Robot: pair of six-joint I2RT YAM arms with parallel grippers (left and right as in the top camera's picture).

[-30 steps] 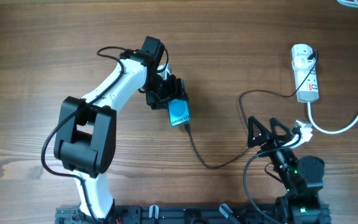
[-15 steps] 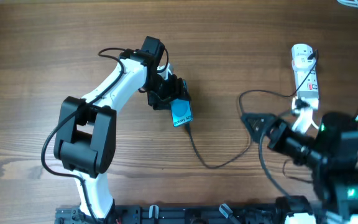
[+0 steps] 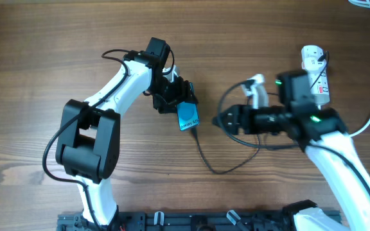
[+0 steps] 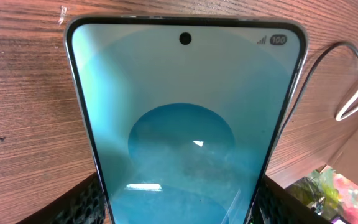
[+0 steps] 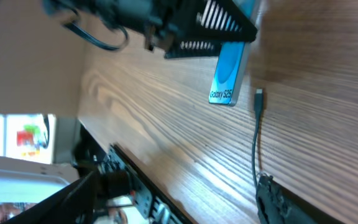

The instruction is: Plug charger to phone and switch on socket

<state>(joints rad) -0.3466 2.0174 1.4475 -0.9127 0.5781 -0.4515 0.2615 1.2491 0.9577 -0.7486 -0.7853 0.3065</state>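
Charger (image 3: pixel 205 159) lies slack on the wooden table (image 3: pixel 44 38), its plug tip (image 5: pixel 258 96) just short of the phone (image 3: pixel 186 115) and not yet inserted. The left gripper (image 3: pixel 180 106) clamps the phone, free end toward the plug. The right gripper (image 3: pixel 218 120) hovers beside the cable, jaws spread, holding nothing. Beyond, the socket (image 3: pixel 320 90) holds the cable's other end; plugging in the phone and switching on both appear undone.

left arm (image 3: pixel 124 80): elbow bent, forearm angled toward the phone (image 3: pixel 186 117) from its left | left pincer (image 3: pixel 178 104): clamped on the phone, one finger on each long edge | right arm (image 3: pixel 333 138): extended from the phone's right | right pincer (image 3: pixel 223 120): near the phone's right, pointing at it, fingers spread wide, nothing between them
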